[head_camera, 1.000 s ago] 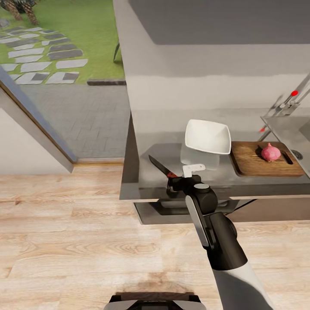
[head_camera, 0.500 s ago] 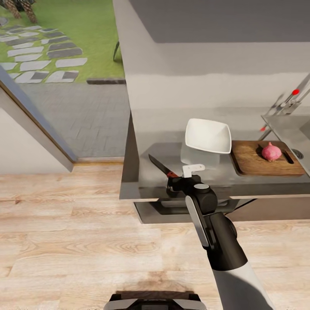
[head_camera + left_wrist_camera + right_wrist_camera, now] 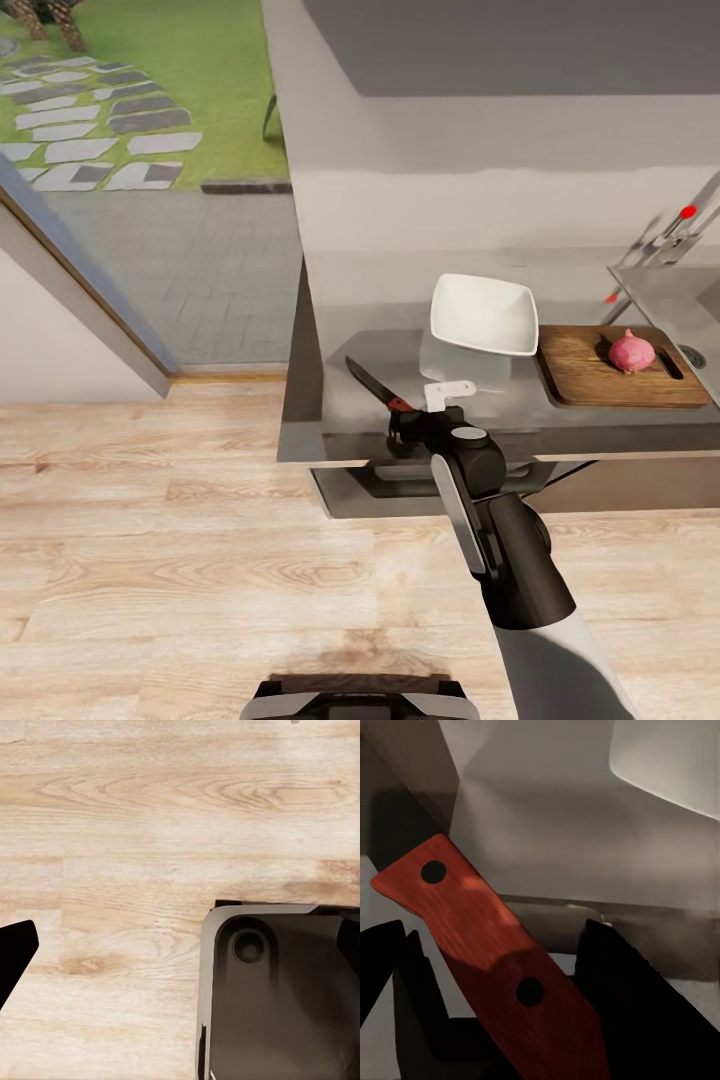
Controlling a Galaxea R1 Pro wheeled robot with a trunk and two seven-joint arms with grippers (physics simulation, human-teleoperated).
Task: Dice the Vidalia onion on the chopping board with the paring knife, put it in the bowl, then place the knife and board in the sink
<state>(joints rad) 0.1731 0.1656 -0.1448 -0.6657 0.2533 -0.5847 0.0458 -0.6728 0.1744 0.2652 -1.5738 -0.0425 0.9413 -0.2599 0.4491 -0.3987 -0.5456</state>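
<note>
Right gripper (image 3: 415, 418) clamped on paring knife (image 3: 372, 385) handle above countertop (image 3: 340, 430). Bowl (image 3: 484, 316) empty. Onion (image 3: 631, 351) on chopping board (image 3: 585, 375).

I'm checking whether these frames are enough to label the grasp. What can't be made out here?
- Right gripper contact with the knife: head view, the wrist blocks it; right wrist view shows fingers flanking the red handle, closure unclear.
- Sink: head view, cut off by the right edge.
- Left gripper: left wrist view, just dark finger edges over floor; opening unclear.
</note>
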